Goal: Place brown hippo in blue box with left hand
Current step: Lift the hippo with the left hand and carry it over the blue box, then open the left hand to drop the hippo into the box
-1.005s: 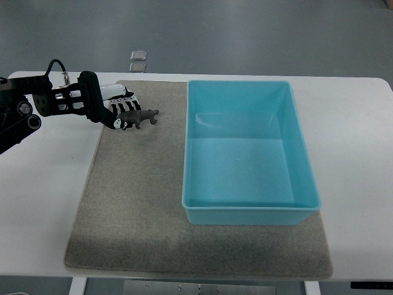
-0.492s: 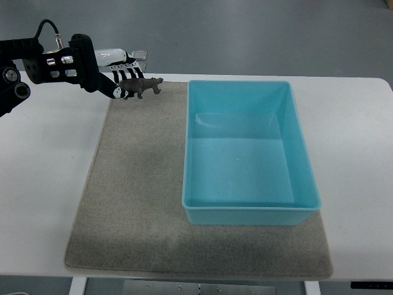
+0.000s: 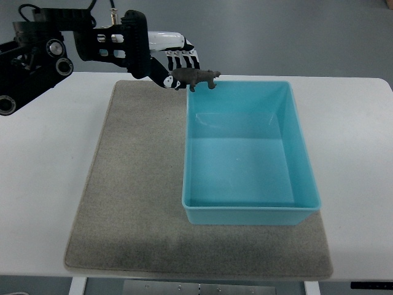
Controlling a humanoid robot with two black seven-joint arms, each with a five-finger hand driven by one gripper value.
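My left hand (image 3: pixel 175 69) comes in from the upper left on a black arm and is shut on the brown hippo (image 3: pixel 196 77). The small dark toy is held in the air, its head pointing right, just over the far left corner of the blue box (image 3: pixel 249 209). The box is a light blue rectangular tub with nothing inside, standing on the right half of a grey mat (image 3: pixel 132 196). My right hand is out of the picture.
The mat lies on a white table (image 3: pixel 43 184) whose left and right sides are bare. Grey floor shows beyond the table's far edge.
My left hand has lifted the hippo off the mat and carried it up and to the right, from the mat's far left part to the box's far left corner.
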